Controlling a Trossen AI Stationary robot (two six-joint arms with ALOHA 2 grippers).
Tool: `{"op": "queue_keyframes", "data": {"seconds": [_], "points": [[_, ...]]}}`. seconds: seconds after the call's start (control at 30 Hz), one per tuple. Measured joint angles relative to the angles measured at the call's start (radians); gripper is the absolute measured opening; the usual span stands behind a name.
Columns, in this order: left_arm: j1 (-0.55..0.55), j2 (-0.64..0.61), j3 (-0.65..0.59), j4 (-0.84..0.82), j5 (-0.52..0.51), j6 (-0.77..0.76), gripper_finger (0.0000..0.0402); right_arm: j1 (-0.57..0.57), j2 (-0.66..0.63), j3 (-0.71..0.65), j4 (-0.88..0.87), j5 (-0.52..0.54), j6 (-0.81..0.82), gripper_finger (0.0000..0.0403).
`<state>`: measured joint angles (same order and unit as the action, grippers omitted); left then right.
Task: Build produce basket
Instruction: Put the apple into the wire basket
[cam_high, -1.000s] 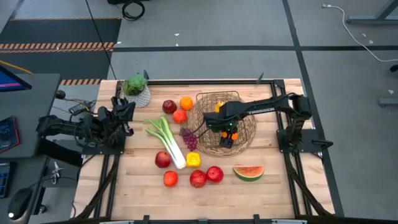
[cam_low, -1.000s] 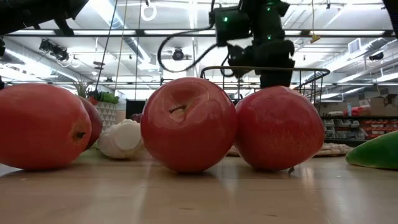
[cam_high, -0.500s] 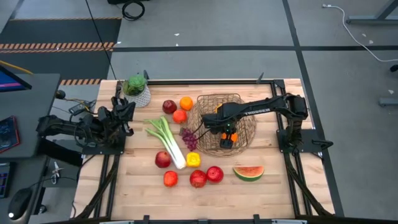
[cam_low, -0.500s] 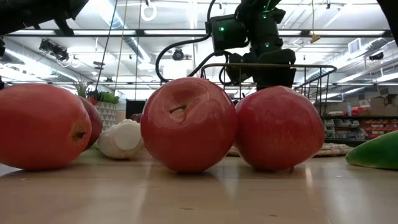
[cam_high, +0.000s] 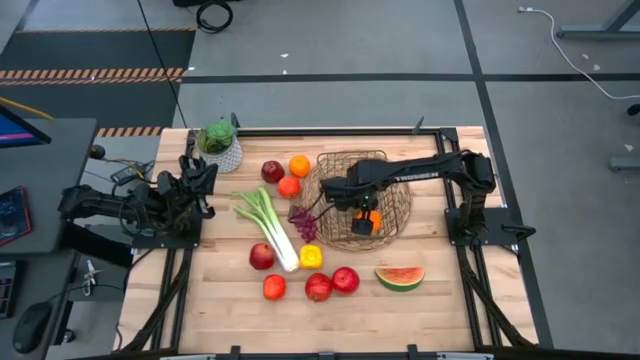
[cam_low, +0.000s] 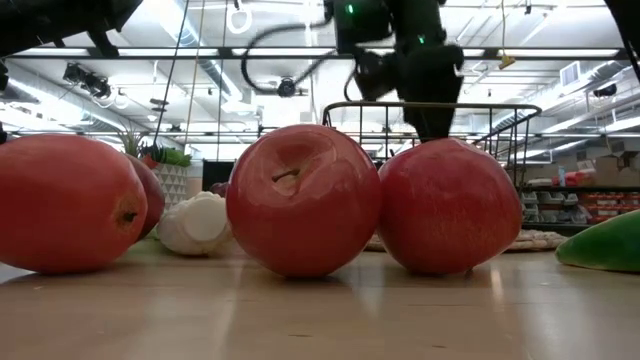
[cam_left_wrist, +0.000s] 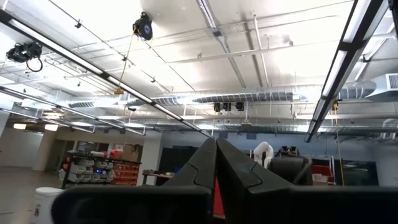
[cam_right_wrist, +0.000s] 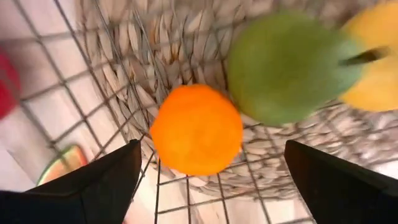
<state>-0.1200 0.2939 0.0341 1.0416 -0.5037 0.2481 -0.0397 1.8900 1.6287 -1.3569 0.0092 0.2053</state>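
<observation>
Basket (cam_high: 392, 185) sits right of table centre, holding an orange (cam_right_wrist: 196, 129), a green fruit (cam_right_wrist: 287, 67) and a yellow piece (cam_right_wrist: 373, 74). The right gripper (cam_high: 362, 218) hangs over its 6 o'clock rim, fingers (cam_right_wrist: 93, 183) spread wide, the orange lying free between them; a second ago they were narrower, and the arm has since risen a little. The left gripper (cam_high: 196, 180), pressed together, waits at the table's 9 o'clock edge.

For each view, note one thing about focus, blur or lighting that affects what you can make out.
High view: evenly lit, sharp. Low view: apples loom huge. Right wrist view: green fruit smeared, orange clearer. Left wrist view: bright ceiling lights.
</observation>
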Motion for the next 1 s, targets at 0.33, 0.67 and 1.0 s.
{"op": "queue_keyframes", "data": {"seconds": [0.33, 0.67, 1.0], "points": [[0.000, 0.000, 0.000, 0.001, 0.000, 0.000, 0.0018, 0.147, 0.000, 0.222, 0.102, 0.046, -0.072, 0.0397], [0.000, 0.000, 0.000, 0.052, 0.001, 0.053, 0.0014, 0.382, 0.005, 0.238, 0.375, 0.057, -0.029, 0.0397], [0.000, 0.000, 0.000, 0.060, -0.001, 0.040, 0.0031, 0.491, 0.008, 0.097, 0.505, 0.169, 0.118, 0.0397]]}}
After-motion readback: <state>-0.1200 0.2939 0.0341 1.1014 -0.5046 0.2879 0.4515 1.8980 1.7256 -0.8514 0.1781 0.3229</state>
